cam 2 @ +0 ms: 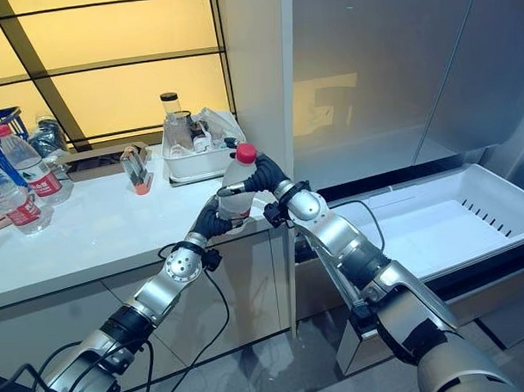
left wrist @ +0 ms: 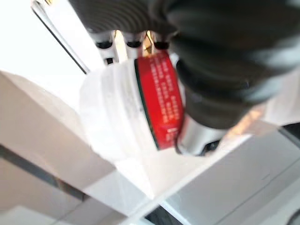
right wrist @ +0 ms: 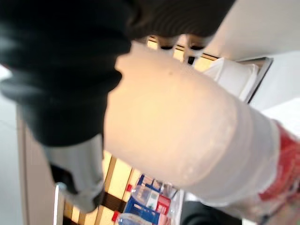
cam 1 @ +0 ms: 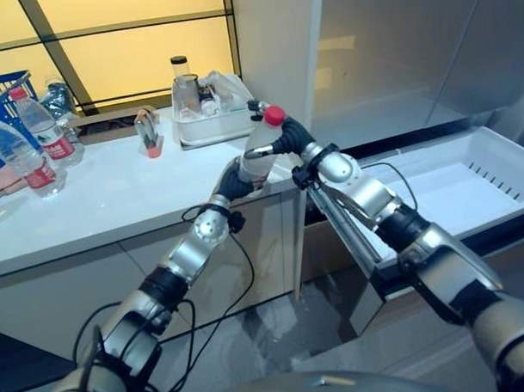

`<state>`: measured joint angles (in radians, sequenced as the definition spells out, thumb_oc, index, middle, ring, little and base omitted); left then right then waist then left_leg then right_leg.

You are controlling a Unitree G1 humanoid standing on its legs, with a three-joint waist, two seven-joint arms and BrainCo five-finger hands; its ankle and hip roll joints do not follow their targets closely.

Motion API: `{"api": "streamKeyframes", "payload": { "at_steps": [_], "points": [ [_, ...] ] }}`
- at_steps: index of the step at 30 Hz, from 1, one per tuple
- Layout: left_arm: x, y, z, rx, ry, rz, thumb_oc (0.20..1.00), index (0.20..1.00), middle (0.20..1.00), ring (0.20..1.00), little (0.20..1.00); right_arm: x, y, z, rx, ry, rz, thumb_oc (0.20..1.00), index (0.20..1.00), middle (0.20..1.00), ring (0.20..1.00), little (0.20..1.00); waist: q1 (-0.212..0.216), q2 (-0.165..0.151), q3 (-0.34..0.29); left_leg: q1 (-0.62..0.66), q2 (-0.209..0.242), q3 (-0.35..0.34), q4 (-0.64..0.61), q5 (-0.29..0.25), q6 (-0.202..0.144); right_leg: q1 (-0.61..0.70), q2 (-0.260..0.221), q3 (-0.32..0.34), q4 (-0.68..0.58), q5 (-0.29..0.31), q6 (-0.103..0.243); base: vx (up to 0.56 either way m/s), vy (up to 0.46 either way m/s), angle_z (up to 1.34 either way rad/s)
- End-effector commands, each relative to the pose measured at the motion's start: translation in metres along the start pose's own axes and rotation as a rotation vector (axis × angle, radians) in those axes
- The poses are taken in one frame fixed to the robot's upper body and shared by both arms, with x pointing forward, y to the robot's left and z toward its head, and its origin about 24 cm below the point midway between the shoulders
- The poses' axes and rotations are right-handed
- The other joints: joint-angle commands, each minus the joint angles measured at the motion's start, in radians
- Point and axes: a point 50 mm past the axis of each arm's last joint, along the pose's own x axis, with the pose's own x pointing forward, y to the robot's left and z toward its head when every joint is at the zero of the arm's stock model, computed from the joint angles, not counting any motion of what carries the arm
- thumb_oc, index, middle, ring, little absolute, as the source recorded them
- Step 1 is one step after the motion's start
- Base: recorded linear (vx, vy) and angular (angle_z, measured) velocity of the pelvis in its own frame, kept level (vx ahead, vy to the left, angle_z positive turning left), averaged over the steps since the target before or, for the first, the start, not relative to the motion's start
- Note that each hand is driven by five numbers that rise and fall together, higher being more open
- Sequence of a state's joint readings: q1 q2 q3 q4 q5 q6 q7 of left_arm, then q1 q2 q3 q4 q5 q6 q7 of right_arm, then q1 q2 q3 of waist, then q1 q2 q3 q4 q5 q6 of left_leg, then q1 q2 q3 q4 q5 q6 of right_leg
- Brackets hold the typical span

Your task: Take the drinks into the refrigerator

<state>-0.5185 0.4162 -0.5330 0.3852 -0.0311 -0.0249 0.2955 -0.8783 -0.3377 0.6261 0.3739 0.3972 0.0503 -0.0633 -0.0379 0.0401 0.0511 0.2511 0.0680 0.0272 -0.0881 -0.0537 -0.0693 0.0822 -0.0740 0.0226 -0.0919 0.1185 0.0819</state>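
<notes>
One robot hand, the left, grasps the upright, red-capped clear plastic bottle left of the open white refrigerator drawer.

Clear plastic bottle, glossy red cap; smooth white counter; matt white plastic drawer; brushed metal fridge door.

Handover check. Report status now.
Left hand shut on red-capped bottle at counter edge, right hand open around it. Fridge drawer open, empty. Path clear.
</notes>
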Motion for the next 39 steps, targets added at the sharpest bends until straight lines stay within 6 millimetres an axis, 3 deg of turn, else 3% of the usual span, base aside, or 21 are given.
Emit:
{"api": "streamKeyframes", "payload": {
  "at_steps": [1, 11, 18, 25, 26, 27, 28, 39],
  "points": [
    [0.04, 0.016, 0.112, 0.094, -0.446, 0.057, 0.2, 0.2, 0.2, 0.2, 0.2, 0.026, 0.004, 0.034, -0.053, -0.078, 0.014, 1.0, 1.0, 1.0, 1.0, 1.0, 0.02, -0.017, -0.032, -0.062, -0.01, -0.028, 0.001, 0.002, 0.015, 0.095, -0.033, 0.007, 0.094, -0.206, 0.036, 0.0, 0.0, 0.0],
    [0.042, 0.017, 0.118, 0.101, -0.463, 0.092, 0.2, 0.2, 0.2, 0.2, 0.2, 0.027, 0.014, 0.027, -0.014, -0.056, 0.007, 1.0, 1.0, 1.0, 1.0, 1.0, 0.022, -0.021, -0.028, -0.068, -0.01, -0.031, 0.001, 0.003, 0.014, 0.094, -0.035, 0.002, 0.09, -0.203, 0.037, 0.0, 0.0, 0.0],
    [0.046, 0.018, 0.118, 0.13, -0.456, 0.084, 0.2, 0.2, 0.2, 0.2, 0.2, 0.042, 0.005, 0.02, -0.255, 0.057, -0.012, 1.0, 1.0, 1.0, 1.0, 1.0, 0.028, -0.027, -0.031, -0.069, -0.011, -0.032, 0.001, 0.003, 0.015, 0.095, -0.035, 0.002, 0.09, -0.201, 0.037, 0.0, 0.0, 0.0],
    [0.05, 0.013, 0.117, 0.137, -0.435, 0.067, 0.2, 0.2, 0.2, 0.2, 0.2, 0.051, 0.011, 0.02, -0.369, 0.087, -0.013, 1.0, 1.0, 1.0, 1.0, 1.0, 0.025, -0.023, -0.035, -0.064, -0.012, -0.031, 0.001, 0.001, 0.016, 0.095, -0.035, 0.007, 0.092, -0.2, 0.036, 0.0, 0.0, 0.0],
    [0.05, 0.012, 0.118, 0.145, -0.44, 0.07, 0.2, 0.2, 0.2, 0.2, 0.2, 0.051, 0.013, 0.024, -0.366, 0.065, -0.009, 0.426, 0.426, 0.426, 0.426, 0.426, 0.024, -0.02, -0.034, -0.064, -0.013, -0.032, 0.001, 0.0, 0.017, 0.095, -0.035, 0.008, 0.092, -0.2, 0.035, 0.0, 0.0, 0.0],
    [0.05, 0.012, 0.118, 0.145, -0.44, 0.07, 0.2, 0.2, 0.2, 0.2, 0.2, 0.051, 0.013, 0.024, -0.366, 0.065, -0.009, 0.426, 0.426, 0.426, 0.426, 0.426, 0.024, -0.02, -0.034, -0.064, -0.013, -0.032, 0.001, 0.0, 0.017, 0.095, -0.035, 0.008, 0.093, -0.2, 0.035, 0.0, 0.0, 0.0],
    [0.05, 0.015, 0.12, 0.154, -0.449, 0.081, 0.2, 0.2, 0.2, 0.2, 0.2, 0.05, 0.017, 0.027, -0.342, 0.043, 0.006, 0.2, 0.2, 0.2, 0.2, 0.2, 0.023, -0.018, -0.035, -0.064, -0.012, -0.031, 0.001, 0.0, 0.017, 0.095, -0.034, 0.008, 0.091, -0.201, 0.035, 0.0, 0.0, 0.0],
    [0.047, 0.016, 0.111, 0.121, -0.418, 0.11, 0.2, 0.2, 0.2, 0.2, 0.2, 0.039, 0.005, 0.021, -0.252, 0.015, -0.062, 0.2, 0.2, 0.2, 0.2, 0.2, 0.023, -0.02, -0.035, -0.063, -0.01, -0.029, 0.001, 0.0, 0.016, 0.1, -0.033, 0.008, 0.076, -0.199, 0.034, 0.0, 0.0, 0.0]
  ]
}}
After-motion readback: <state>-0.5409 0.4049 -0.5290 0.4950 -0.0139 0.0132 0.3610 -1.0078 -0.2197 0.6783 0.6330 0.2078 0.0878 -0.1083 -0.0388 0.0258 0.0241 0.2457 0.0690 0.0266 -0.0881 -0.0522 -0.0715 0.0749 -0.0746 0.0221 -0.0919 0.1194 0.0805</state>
